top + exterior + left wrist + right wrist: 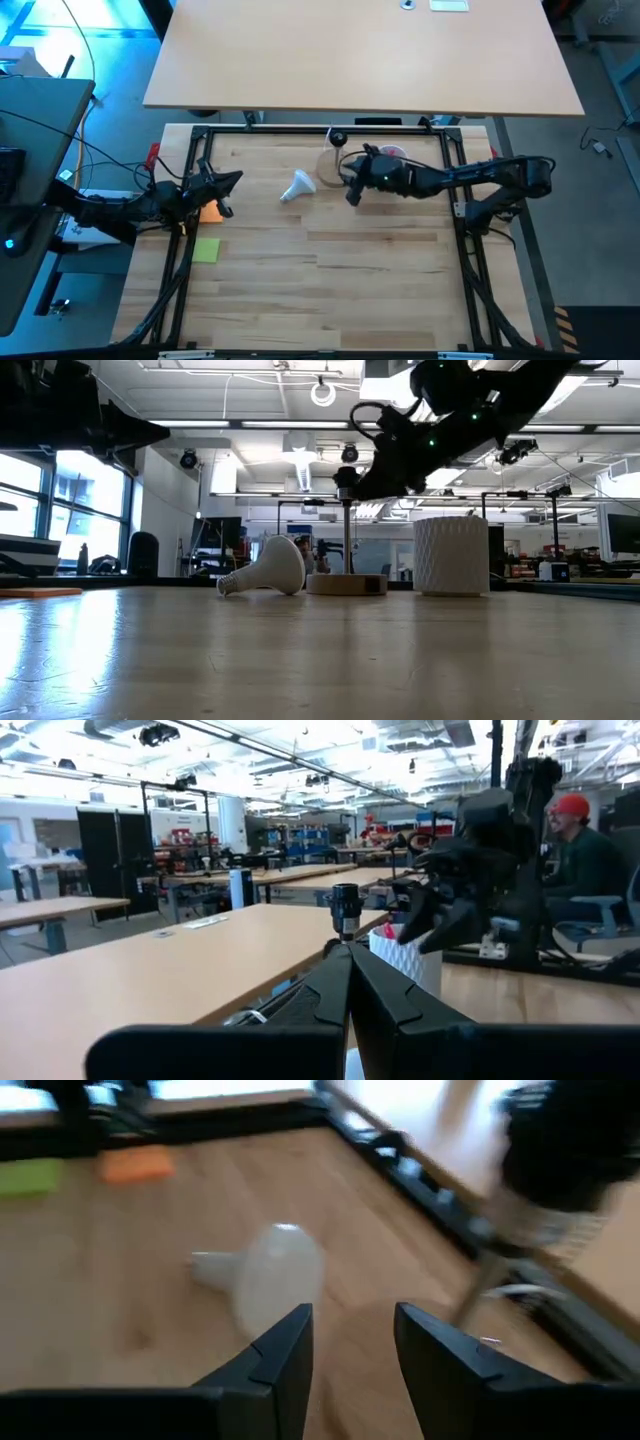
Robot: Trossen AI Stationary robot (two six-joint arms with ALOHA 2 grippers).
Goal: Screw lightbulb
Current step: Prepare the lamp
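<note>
The white lightbulb [297, 186] lies on its side on the wooden table, globe and silvery neck both resting on the top, neck toward the near left. It also shows in the low view [268, 568] and the right wrist view [270, 1275]. My right gripper [352, 192] hovers above the table just right of the lightbulb, open, with nothing between its fingers [350, 1335]. My left gripper [228, 183] waits at the table's left edge, held off the table, shut and empty [350, 970].
A round wooden disc [346, 584] with a black-topped stem [346, 478] stands behind the lightbulb, and a white latticed cup [451, 555] stands to its right. An orange block [211, 211] and a green pad [206, 250] lie near the left edge. A seated person [575, 840] shows beyond the table.
</note>
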